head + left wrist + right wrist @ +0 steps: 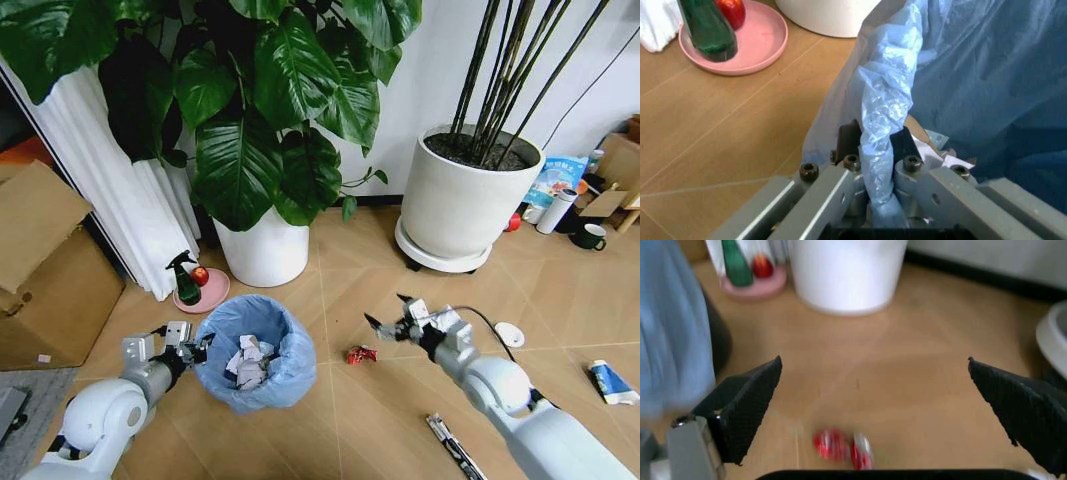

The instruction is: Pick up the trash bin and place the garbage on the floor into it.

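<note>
The trash bin point(262, 345), dark with a crinkly light-blue bag, stands on the wood floor with crumpled white papers point(248, 362) inside. My left gripper point(196, 350) is shut on its rim; the left wrist view shows the gripper point(877, 142) pinching the blue bag point(960, 65). My right gripper point(386, 319) is open and hangs just above and right of a red wrapper point(361, 354). In the right wrist view the wrapper point(843, 445) lies on the floor below the open gripper point(883, 410). More garbage lies to the right: a white disc point(509, 334), a black-white tube point(450, 440) and a blue-white packet point(612, 383).
Two big white planters point(265, 250) point(468, 195) stand behind. A pink dish point(204, 293) with a green spray bottle point(184, 277) sits left of the bin. A cardboard box point(45, 270) is at the far left, and a dark mug point(590, 236) at the back right.
</note>
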Controlling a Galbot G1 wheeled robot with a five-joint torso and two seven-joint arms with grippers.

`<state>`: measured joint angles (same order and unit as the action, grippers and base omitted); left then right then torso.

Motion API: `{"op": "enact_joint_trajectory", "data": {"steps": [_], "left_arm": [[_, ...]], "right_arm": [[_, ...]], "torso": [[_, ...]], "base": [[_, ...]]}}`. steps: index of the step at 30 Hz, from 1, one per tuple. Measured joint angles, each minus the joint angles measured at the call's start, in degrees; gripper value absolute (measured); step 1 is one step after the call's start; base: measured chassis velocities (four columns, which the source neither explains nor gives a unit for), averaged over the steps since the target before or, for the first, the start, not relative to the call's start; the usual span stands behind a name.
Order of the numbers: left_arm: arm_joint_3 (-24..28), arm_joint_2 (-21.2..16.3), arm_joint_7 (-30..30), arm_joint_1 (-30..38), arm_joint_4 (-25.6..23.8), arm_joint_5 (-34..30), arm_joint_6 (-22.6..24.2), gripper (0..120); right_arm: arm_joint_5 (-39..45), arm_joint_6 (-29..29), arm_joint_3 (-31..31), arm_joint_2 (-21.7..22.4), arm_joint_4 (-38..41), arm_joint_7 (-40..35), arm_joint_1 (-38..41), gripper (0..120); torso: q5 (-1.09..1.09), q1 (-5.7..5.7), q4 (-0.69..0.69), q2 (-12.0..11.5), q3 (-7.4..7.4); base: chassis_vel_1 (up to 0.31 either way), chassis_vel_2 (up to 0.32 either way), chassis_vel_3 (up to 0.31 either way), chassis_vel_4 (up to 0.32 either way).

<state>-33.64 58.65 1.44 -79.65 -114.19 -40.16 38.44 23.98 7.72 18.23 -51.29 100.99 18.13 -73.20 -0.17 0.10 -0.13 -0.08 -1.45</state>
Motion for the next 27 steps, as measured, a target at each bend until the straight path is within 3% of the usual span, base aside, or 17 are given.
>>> {"op": "enact_joint_trajectory", "data": {"steps": [7,15,27], "left_arm": [[-0.57,0.68,-1.2,-0.53,0.05,0.94,-0.41,0],[-0.22,0.63,-1.61,-0.3,0.17,1.19,-0.62,0],[0.25,0.31,-1.78,-0.21,0.23,1.29,-0.8,0]], "right_arm": [[-3.2,-2.24,7.5,1.39,-2.43,4.35,-10.35,100],[-8.9,-3.51,13.18,-0.79,-7.9,6.32,-19.71,100],[-11.16,-3.82,13.62,-3.41,-15.6,8.08,-19.85,100]], "torso": [[0.0,0.0,-0.01,0.0,0.0],[0.0,0.0,-0.01,0.0,0.0],[-0.01,0.01,0.0,0.0,-0.01]], "base": [[0.0,0.0,0.0,0.0],[0.0,0.0,0.0,0.0],[0.0,0.0,0.0,0.0]]}}
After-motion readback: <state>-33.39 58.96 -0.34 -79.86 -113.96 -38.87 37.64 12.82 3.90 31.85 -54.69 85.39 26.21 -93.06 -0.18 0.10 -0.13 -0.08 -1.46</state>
